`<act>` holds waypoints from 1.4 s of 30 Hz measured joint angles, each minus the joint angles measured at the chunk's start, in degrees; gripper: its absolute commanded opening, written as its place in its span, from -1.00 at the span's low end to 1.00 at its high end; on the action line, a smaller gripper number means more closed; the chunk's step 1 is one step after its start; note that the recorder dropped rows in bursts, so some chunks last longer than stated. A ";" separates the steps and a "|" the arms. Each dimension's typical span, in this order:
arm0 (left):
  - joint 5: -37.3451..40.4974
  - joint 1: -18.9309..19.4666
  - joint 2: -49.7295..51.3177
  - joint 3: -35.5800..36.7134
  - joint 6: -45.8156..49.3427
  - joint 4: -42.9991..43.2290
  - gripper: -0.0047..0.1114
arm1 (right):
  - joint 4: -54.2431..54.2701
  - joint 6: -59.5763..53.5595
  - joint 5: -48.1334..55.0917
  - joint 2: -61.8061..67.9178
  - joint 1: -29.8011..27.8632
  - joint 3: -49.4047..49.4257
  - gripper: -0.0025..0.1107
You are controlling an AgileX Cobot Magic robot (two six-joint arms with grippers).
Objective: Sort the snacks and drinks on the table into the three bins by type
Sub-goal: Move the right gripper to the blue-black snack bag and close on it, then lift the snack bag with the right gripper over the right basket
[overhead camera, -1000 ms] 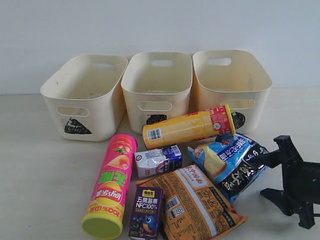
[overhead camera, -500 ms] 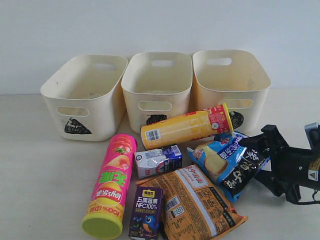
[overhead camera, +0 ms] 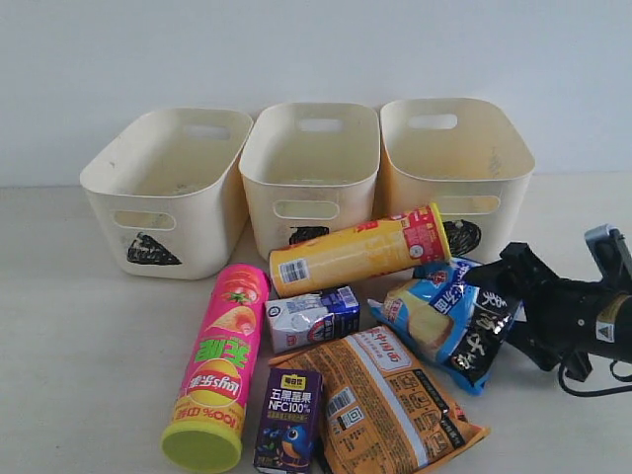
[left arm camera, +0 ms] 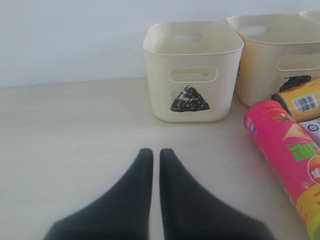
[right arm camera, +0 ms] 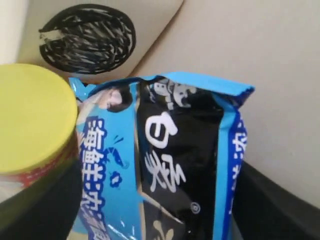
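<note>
My right gripper (overhead camera: pixel 509 314) (right arm camera: pixel 155 210) is open, its jaws straddling the right end of the blue-and-black bag (overhead camera: pixel 439 316) (right arm camera: pixel 175 150). The yellow tube (overhead camera: pixel 360 250) lies across the front of the square and circle bins, its end (right arm camera: pixel 30 117) beside one jaw. The triangle bin (overhead camera: pixel 163 188) (left arm camera: pixel 192 75), square bin (overhead camera: pixel 309 173) and circle bin (overhead camera: pixel 454 163) stand in a row. The pink tube (overhead camera: pixel 222 360) (left arm camera: pixel 285 150), white-blue carton (overhead camera: pixel 314 318), purple carton (overhead camera: pixel 289 420) and orange bag (overhead camera: pixel 390 400) lie in front. My left gripper (left arm camera: pixel 156 152) is shut and empty over bare table, out of the exterior view.
A pale wall rises behind the bins. The circle mark (right arm camera: pixel 87 40) on the right bin's front is just beyond the bag. Bare table lies left of the pink tube and in front of the triangle bin.
My right gripper has moved left and its jaws now straddle the blue-and-black bag. The yellow tube has slid slightly left and tilted more.
</note>
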 measured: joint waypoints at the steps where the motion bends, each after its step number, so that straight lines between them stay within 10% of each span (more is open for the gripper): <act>1: 0.00 0.00 0.00 0.00 0.00 0.00 -0.84 | 0.13 0.00 0.60 0.32 0.70 -0.70 0.33; 10: 0.00 0.00 0.00 0.00 0.00 0.00 -0.84 | -0.17 -0.83 6.17 0.90 4.47 -2.30 -0.94; 42: 0.00 0.00 0.00 0.00 0.00 0.00 -0.84 | -26.05 11.47 22.05 -26.29 4.85 -1.29 -0.96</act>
